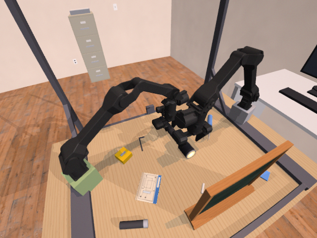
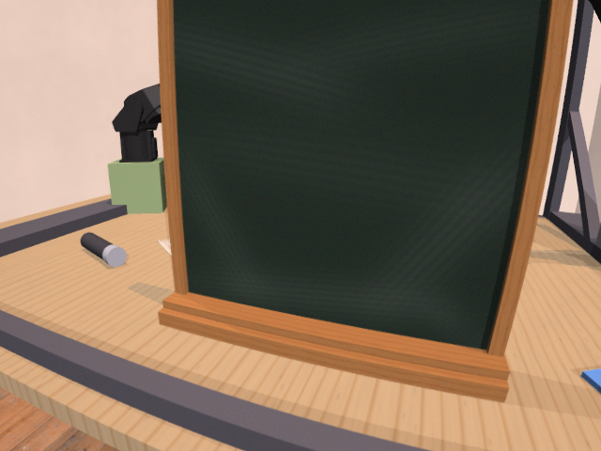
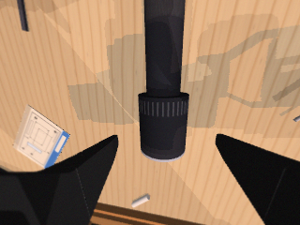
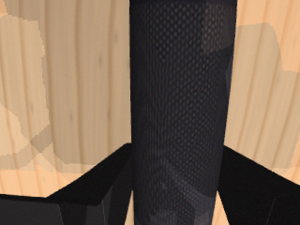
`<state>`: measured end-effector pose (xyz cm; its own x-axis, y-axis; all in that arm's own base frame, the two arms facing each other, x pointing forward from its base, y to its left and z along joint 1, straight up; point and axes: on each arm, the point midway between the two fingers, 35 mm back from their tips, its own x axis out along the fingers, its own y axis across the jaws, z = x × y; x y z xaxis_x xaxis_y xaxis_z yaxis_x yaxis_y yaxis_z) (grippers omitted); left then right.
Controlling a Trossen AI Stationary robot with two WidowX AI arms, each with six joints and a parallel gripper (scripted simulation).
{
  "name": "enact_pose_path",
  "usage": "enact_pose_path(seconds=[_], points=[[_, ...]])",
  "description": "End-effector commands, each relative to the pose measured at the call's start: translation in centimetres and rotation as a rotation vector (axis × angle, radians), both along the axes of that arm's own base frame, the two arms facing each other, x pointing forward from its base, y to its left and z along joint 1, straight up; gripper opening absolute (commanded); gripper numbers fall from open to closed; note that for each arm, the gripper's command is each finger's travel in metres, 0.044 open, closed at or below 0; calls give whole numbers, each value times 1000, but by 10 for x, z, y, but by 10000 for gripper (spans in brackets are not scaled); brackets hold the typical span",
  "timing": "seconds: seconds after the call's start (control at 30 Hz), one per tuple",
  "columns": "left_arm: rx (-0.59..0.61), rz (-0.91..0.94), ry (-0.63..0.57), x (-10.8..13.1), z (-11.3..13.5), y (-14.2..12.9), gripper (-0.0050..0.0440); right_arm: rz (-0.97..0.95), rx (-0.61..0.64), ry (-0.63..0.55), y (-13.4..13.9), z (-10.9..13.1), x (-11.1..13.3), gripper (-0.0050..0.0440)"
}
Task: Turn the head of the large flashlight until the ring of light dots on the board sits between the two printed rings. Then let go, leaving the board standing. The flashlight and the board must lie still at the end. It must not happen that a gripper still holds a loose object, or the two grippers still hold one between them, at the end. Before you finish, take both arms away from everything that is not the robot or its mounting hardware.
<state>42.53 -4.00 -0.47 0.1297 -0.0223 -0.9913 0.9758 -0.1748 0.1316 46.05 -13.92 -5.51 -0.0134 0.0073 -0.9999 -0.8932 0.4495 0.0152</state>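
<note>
- Because turning the head (image 1: 186,150) (image 3: 163,128) calls for a steady barrel, the right pincer (image 1: 167,125) (image 4: 173,152) presumably serves as the clamp: its fingers close on the large flashlight (image 1: 171,130) (image 3: 163,52) (image 4: 178,94) from both sides.
- The lit end, just below the top frame's centre, points down and right towards the standing board (image 1: 230,176) (image 2: 339,169) (image 3: 122,217), probably to cast dots on its printed face; neither dots nor printed rings show.
- The left pincer (image 1: 191,135) (image 3: 166,139) is spread wide, one finger each side of the head with gaps between, perhaps to allow a fresh grip.
- In the left wrist frame the head sits centrally between those fingers; in the right wrist frame the barrel fills the middle, lying between the closed fingers, above the tabletop (image 1: 174,179) (image 2: 77,296) (image 3: 94,61) (image 4: 84,84).
</note>
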Motion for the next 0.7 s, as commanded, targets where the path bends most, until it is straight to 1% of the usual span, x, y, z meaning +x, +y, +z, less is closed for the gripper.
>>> enact_pose_path(seconds=[0.0,0.13,0.27,0.33,0.67], points=[[-15,52,-85,8,27,1,440,-3,-13,-39,-3,16,7,130],[-44,152,-167,10,48,3,440,-3,-13,-39,-3,16,7,130],[-98,292,-281,12,77,7,440,-3,-13,-39,-3,16,7,130],[-98,292,-281,12,77,7,440,-3,-13,-39,-3,16,7,130],[-279,592,-528,6,144,15,440,-3,-13,-39,-3,16,7,130]])
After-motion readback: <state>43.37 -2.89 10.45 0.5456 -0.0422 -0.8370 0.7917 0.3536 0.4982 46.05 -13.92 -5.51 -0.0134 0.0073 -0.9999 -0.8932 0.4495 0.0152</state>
